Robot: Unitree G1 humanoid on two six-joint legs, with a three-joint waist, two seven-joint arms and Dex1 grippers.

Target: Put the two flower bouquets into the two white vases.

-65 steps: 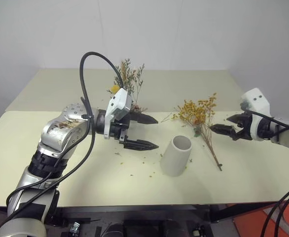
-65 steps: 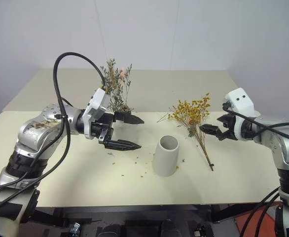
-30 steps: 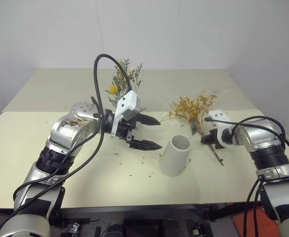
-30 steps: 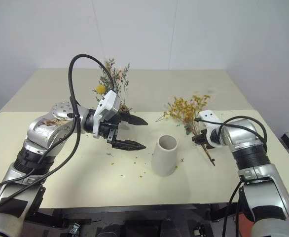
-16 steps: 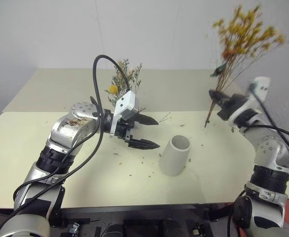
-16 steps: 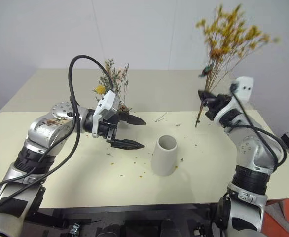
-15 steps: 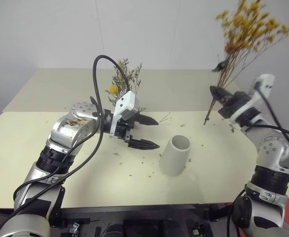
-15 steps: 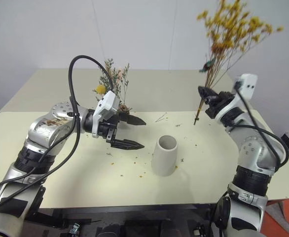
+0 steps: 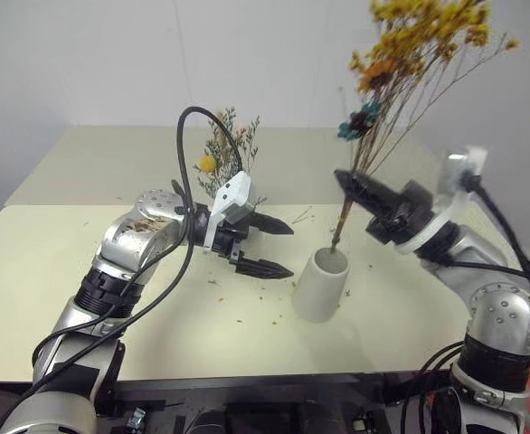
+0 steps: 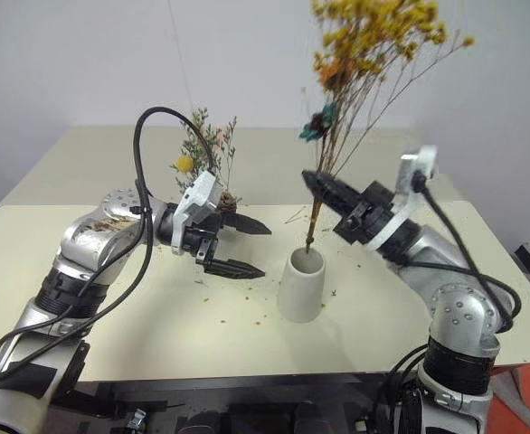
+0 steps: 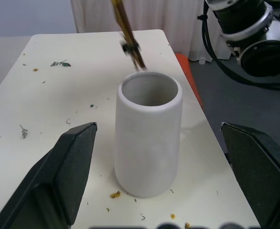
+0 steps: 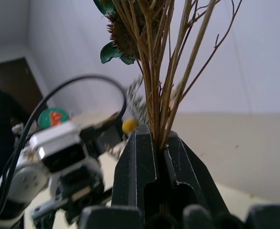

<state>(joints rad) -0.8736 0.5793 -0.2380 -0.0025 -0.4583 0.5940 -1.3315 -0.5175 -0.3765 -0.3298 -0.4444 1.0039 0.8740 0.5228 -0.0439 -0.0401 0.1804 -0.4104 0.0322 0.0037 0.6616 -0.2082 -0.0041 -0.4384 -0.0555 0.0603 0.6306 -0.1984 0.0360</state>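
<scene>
Golden-yellow bunch (image 9: pixel 419 41) is clamped in my right gripper (image 9: pixel 345 181), stems above the cylinder vase (image 9: pixel 320 286); left gripper (image 9: pixel 279 246) gapes, empty.

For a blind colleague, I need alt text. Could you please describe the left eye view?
The right tool holds the golden-yellow bouquet upright, its stem ends just above the mouth of the white cylinder vase on the table. The left tool waits open beside the vase, with the grey-green bouquet behind it.
</scene>
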